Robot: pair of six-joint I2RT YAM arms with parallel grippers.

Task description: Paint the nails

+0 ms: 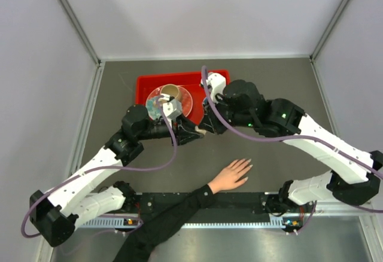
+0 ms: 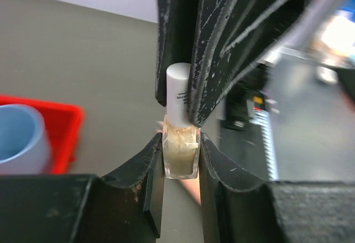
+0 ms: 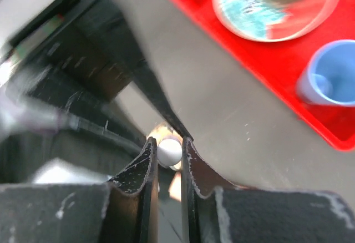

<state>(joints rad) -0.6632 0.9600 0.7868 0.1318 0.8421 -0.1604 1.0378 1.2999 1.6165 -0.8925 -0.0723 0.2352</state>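
Right claw clamped on cap, frame centre; my left claw grips bottle. Opening step, I judge. Next: twist, lift straight.

On my overhead feed I see a dark grey, matte counter, framed by pale metal rails along its left, far and right edges. A red tray sits flat on it toward the far side, a little left of centre, its long side parallel to the far rail. Near the front edge a light-skinned hand lies palm down on the bare surface, fingers spread, well apart from the tray. Its black sleeve runs back across the front edge.
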